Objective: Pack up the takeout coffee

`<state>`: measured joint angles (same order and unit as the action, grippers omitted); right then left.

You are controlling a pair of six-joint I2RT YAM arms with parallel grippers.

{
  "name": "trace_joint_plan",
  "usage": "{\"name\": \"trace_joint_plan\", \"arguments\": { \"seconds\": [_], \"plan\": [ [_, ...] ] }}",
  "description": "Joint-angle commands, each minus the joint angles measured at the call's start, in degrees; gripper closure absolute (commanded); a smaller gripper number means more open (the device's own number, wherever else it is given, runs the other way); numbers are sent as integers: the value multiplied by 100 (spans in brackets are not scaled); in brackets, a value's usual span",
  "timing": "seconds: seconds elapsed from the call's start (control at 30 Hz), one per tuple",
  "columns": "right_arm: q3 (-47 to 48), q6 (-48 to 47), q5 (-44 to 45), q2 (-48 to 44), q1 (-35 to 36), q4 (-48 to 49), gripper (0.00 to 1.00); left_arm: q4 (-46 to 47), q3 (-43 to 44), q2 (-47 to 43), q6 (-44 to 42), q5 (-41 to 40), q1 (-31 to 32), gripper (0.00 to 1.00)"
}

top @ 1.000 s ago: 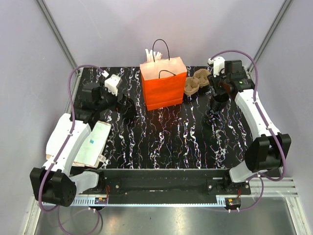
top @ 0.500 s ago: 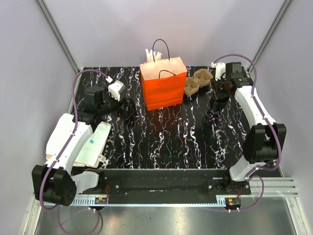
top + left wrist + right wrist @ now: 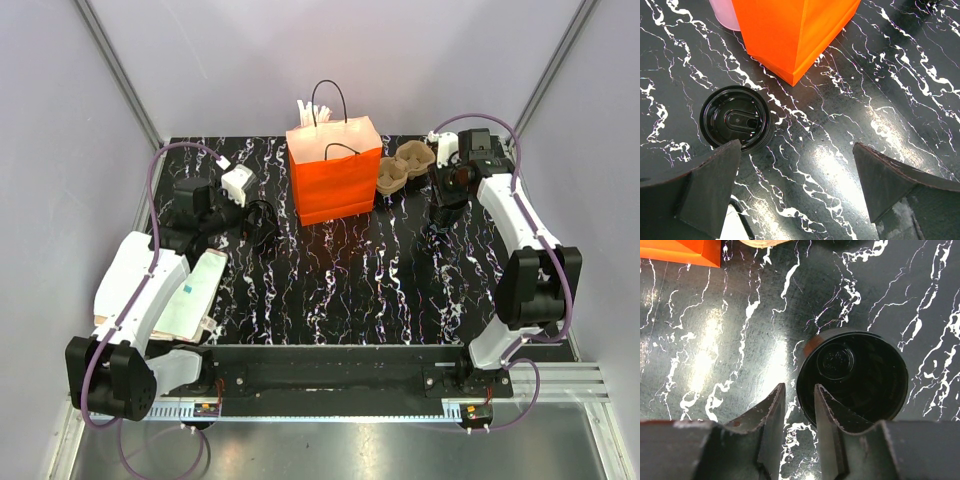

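An orange paper bag (image 3: 335, 170) stands open at the back middle; it also shows in the left wrist view (image 3: 795, 30). No small lidded coffee cup shows in any view. My left gripper (image 3: 258, 215) (image 3: 795, 150) is wide open over bare table, with a squat black ringed piece (image 3: 736, 118) just beyond its left finger. My right gripper (image 3: 443, 205) (image 3: 799, 387) hangs over a taller black cup-like stack (image 3: 437, 235) (image 3: 852, 377). Its jaws stand a narrow gap apart above the stack's near-left rim, holding nothing.
A brown cardboard cup carrier (image 3: 400, 168) sits right of the bag, close to my right gripper. White items (image 3: 305, 108) stick up behind the bag. A flat pale packet (image 3: 190, 290) lies under my left arm. Purple walls enclose the table.
My left gripper has shifted a little to the right toward the bag. My right wrist has come down and turned slightly over the black stack.
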<state>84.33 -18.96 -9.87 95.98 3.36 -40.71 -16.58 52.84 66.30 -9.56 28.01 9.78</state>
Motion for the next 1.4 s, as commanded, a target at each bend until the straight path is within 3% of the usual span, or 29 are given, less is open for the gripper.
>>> {"name": "trace_joint_plan", "arguments": {
  "seconds": [0.0, 1.37],
  "plan": [
    [241, 68, -164, 61, -10, -51, 66, 331, -46, -91, 33, 152, -29, 1],
    [312, 165, 73, 35, -19, 19, 98, 436, -116, -205, 33, 126, -38, 1]
  ]
}}
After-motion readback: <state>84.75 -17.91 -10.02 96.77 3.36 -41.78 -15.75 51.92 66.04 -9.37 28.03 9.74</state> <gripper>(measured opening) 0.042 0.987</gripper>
